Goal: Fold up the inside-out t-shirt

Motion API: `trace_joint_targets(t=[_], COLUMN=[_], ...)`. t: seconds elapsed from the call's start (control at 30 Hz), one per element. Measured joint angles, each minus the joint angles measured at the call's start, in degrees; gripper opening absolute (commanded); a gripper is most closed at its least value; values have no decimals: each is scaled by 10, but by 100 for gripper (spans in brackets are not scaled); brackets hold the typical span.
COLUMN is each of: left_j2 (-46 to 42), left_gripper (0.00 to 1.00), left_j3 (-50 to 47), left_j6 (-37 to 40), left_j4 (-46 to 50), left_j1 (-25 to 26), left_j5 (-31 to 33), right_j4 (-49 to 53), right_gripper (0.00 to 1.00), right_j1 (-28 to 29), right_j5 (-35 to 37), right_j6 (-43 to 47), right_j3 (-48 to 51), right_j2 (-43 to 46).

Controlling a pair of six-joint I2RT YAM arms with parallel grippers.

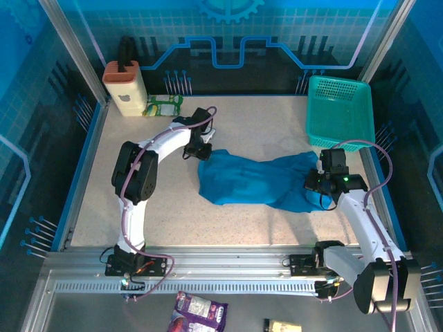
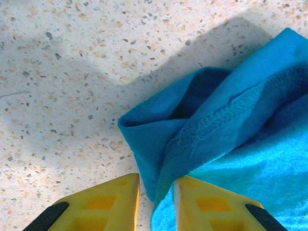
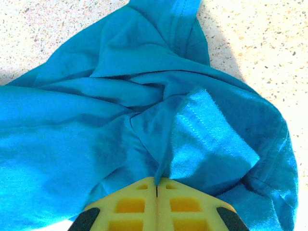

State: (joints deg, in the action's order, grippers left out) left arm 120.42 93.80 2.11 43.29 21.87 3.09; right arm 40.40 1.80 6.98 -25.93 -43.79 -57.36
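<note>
Lying crumpled mid-way across the speckled stone-look desk (image 1: 138, 221): blue-teal soft cloth t-shirt (image 1: 256, 181), spread left to right between both arms. Teal plastic mesh basket (image 1: 339, 111) sits at the far right corner, apart from it. Left hand (image 2: 156, 180) at the shirt's far-left corner, fingers narrowly apart, around a stitched fold, not yet closed on it. Right hand (image 3: 156, 180) at the shirt's right end, fingers closed together on a fold.
</note>
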Motion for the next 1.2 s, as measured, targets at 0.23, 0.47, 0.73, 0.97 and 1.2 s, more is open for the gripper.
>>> trace_joint_targets(t=[0.23, 0.47, 0.73, 0.97, 1.2], left_j2=[21, 23, -10, -118, -256], left_gripper=[23, 2, 0, 0, 0], left_j3=[14, 21, 69, 165, 139], left_j6=[10, 11, -50, -198, -303], left_j4=[5, 6, -2, -101, -198], left_j1=[-1, -6, -72, -213, -276], left_j5=[-10, -33, -150, -309, -380], right_j4=[2, 2, -20, -41, -72], right_gripper=[0, 0, 0, 0, 0], right_j1=[0, 0, -42, -113, -166], right_j5=[0, 0, -20, -78, -116], right_j6=[0, 0, 5, 0, -15], right_j3=[-17, -22, -155, -421, -531], right_j2=[5, 6, -83, -190, -164])
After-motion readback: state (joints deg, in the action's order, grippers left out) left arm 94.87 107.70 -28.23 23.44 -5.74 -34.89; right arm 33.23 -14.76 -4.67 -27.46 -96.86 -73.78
